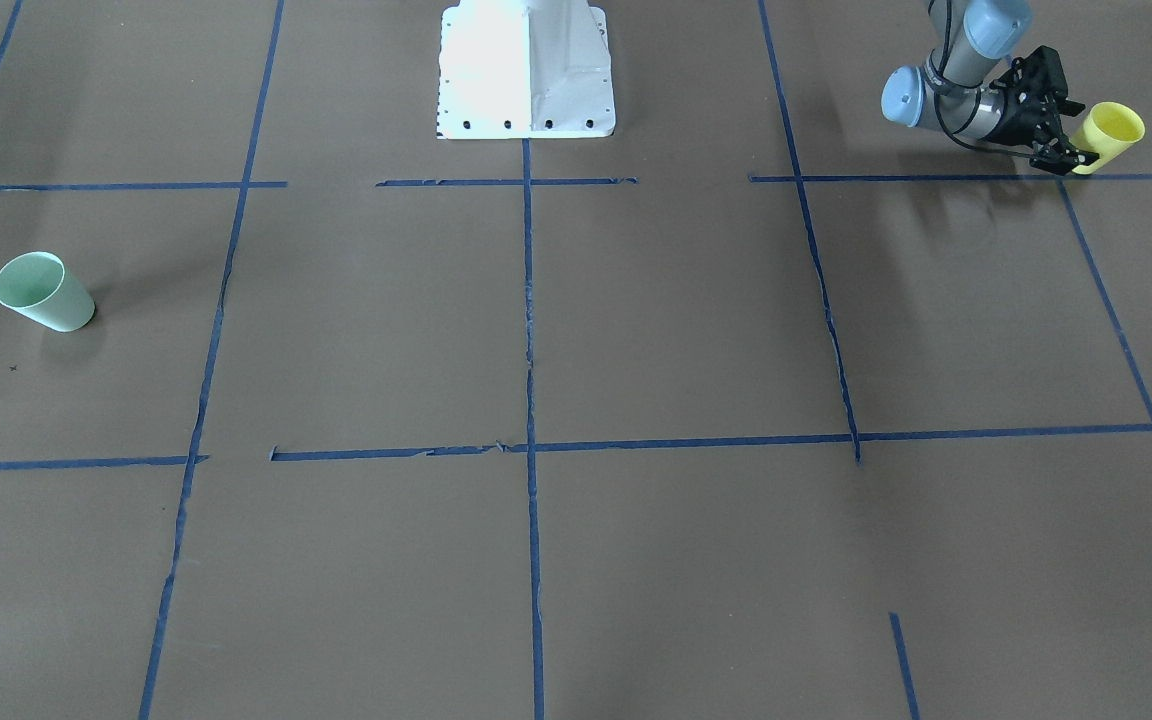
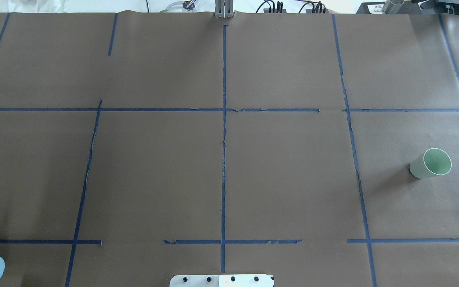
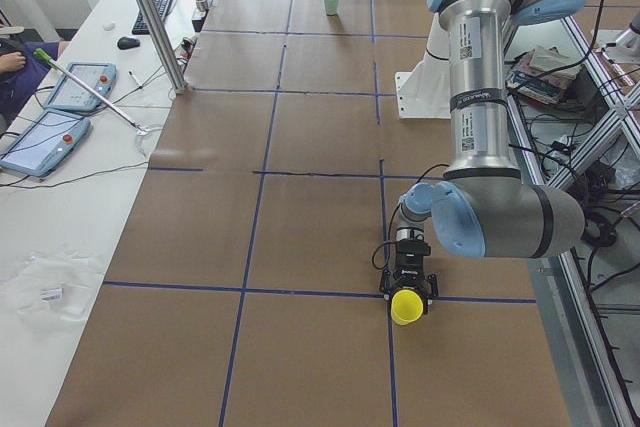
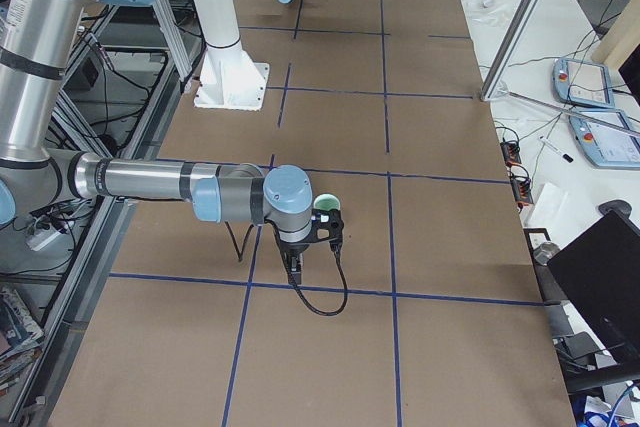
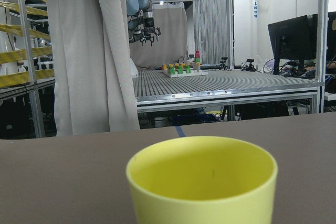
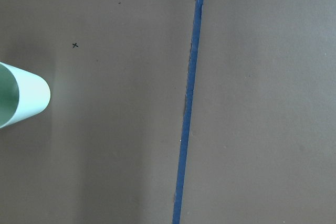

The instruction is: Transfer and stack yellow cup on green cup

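Note:
The yellow cup (image 1: pixel 1114 135) stands on the brown table near the robot's left end; it also shows in the exterior left view (image 3: pixel 405 306) and fills the bottom of the left wrist view (image 5: pixel 202 179). My left gripper (image 1: pixel 1078 132) lies low and level, with a finger on each side of the cup, and looks open. The green cup (image 1: pixel 44 291) stands far off at the other end (image 2: pixel 431 163), at the left edge of the right wrist view (image 6: pixel 21 100). My right gripper (image 4: pixel 296 265) hangs above the table near it; it is open.
The white robot base (image 1: pixel 526 70) stands at the table's middle back edge. Blue tape lines (image 2: pixel 224 159) divide the brown table. Tablets (image 3: pixel 60 107) and a metal pole (image 3: pixel 150 17) stand on the operators' side.

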Controlling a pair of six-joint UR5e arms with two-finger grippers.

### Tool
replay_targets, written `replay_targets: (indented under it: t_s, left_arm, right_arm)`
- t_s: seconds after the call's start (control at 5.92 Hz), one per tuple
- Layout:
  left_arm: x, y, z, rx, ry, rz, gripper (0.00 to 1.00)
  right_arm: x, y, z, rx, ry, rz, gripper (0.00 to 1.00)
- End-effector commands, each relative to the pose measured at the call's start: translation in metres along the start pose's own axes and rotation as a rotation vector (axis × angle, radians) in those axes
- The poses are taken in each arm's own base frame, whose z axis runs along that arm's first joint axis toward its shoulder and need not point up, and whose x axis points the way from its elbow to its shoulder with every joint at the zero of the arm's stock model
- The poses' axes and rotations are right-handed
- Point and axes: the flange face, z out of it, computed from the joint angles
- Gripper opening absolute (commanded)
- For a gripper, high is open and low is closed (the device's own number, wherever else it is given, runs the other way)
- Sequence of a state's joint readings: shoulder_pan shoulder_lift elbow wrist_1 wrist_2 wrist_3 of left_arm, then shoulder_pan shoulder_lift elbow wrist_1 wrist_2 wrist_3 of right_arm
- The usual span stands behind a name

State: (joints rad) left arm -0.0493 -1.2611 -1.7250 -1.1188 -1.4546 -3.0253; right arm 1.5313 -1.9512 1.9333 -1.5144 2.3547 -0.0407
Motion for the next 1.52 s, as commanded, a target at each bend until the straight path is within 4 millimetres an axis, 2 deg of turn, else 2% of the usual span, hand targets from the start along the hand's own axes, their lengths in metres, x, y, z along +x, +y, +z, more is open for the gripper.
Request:
replay_targets:
  t_s: [0.0, 0.17, 0.34, 0.68, 0.85, 1.01, 1.18, 1.35]
  left_arm:
    - [0.000, -0.002, 0.007, 0.008, -0.002, 0.003, 1.00]
    - [0.001, -0.003, 0.008, 0.011, -0.004, -0.003, 0.87]
    - [0.002, -0.009, 0.017, 0.029, 0.015, -0.002, 0.82]
    - [0.016, -0.019, 0.016, 0.022, 0.029, -0.032, 0.78]
    - [0.022, -0.031, 0.028, 0.036, 0.009, -0.029, 0.78]
    - [0.048, -0.048, 0.038, 0.057, 0.044, -0.035, 0.78]
    - [0.092, -0.084, 0.058, 0.103, 0.090, -0.049, 0.78]
    - [0.120, -0.104, 0.065, 0.087, 0.127, -0.037, 0.78]
  right_arm:
    - [0.000, 0.000, -0.001, 0.002, 0.000, -0.001, 1.00]
    - [0.000, 0.001, 0.000, 0.000, 0.000, -0.001, 1.00]
    - [0.000, 0.001, -0.001, 0.002, -0.001, 0.001, 1.00]
    - [-0.001, 0.000, -0.001, 0.001, -0.002, 0.000, 1.00]
    - [0.000, 0.001, -0.001, 0.001, -0.001, 0.003, 1.00]
    - [-0.001, 0.001, 0.000, 0.000, -0.002, 0.004, 1.00]
    - [0.000, 0.001, 0.000, 0.000, -0.001, 0.006, 1.00]
    - [0.001, 0.001, 0.001, -0.004, -0.003, 0.008, 1.00]
